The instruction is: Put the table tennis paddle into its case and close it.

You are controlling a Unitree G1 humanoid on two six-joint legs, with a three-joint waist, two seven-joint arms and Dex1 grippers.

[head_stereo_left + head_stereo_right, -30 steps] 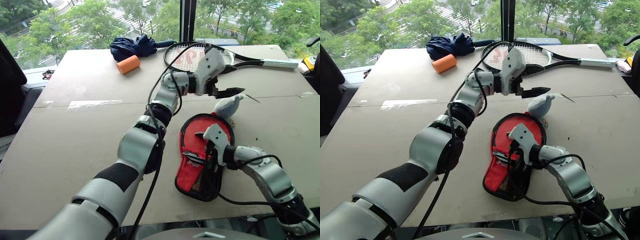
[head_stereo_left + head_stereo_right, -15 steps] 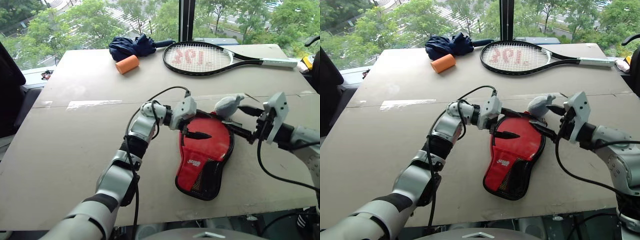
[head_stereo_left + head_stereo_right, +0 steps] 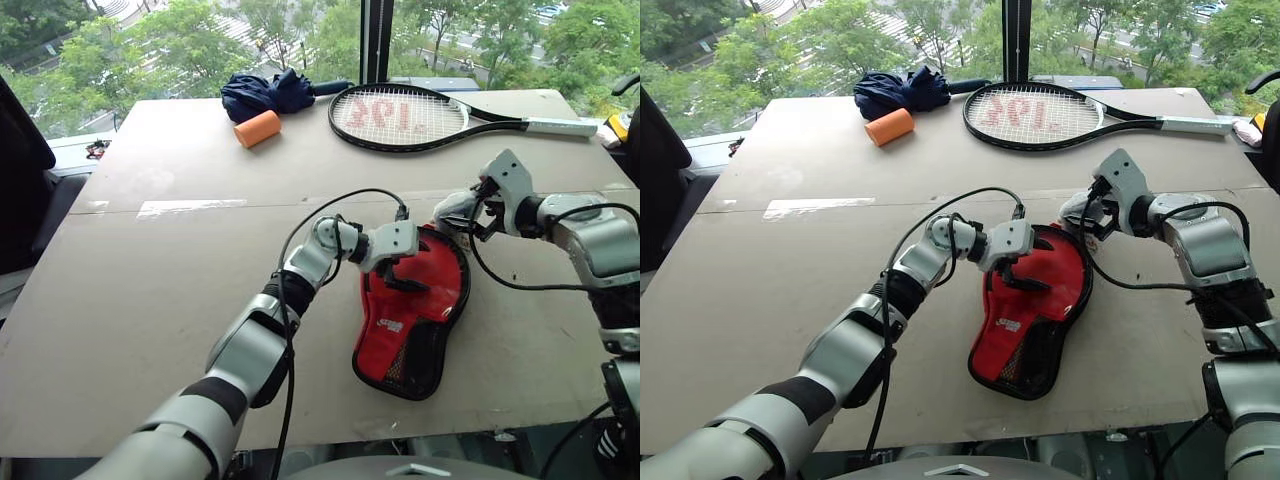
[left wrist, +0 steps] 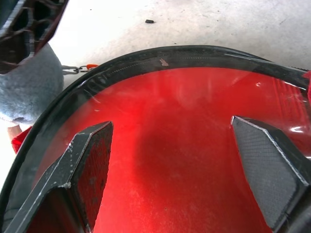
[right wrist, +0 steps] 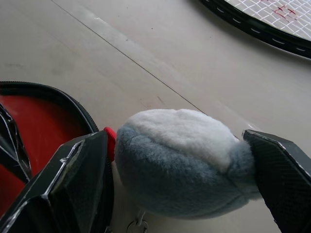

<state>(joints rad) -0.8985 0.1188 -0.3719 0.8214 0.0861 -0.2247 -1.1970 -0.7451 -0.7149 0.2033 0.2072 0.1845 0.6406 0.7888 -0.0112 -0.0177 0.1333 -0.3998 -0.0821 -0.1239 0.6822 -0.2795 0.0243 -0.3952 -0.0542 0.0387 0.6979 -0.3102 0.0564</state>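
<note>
The red-and-black case lies flat on the table, round end away from me, mesh end towards me. My left gripper hovers open just over its round end. In the left wrist view its fingers straddle a glossy red face under a clear panel. I cannot tell whether that red is the table tennis paddle. A grey-and-white plush charm sits at the case's far right rim. My right gripper is open, one finger on either side of the charm.
A black strung tennis racket lies at the back of the table. A dark blue folded umbrella and an orange cylinder sit at the back left. The table's front edge runs just below the case.
My left gripper has come down from in front of the racket to the case's round end. My right gripper has left the case's near end and swung up and right to the plush charm.
</note>
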